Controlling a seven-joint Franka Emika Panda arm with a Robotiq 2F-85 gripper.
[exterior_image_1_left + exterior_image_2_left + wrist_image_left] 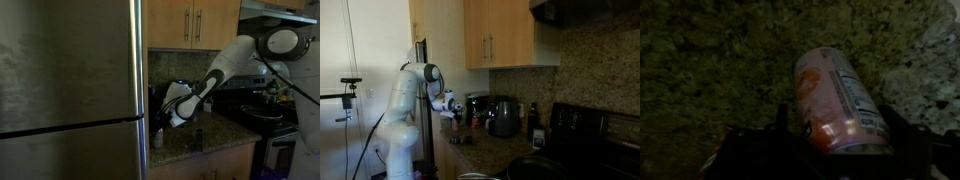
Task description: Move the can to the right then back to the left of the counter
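Can (840, 100) at centre-lower of the wrist view, tilted, pale top toward lower right, speckled counter (710, 60) behind it. Gripper (838, 128) fingers (902, 135) nearly wide open on both sides of the can, not yet gripping it. In an exterior view the gripper (178, 112) is at frame centre, beside the steel refrigerator (70, 90).

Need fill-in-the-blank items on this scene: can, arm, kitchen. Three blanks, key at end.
1. In the wrist view the can sits between two dark ____.
2. The robot arm is coloured ____.
3. In an exterior view, the tall steel appliance beside the counter is a ____.
Missing words: fingers; white; fridge.
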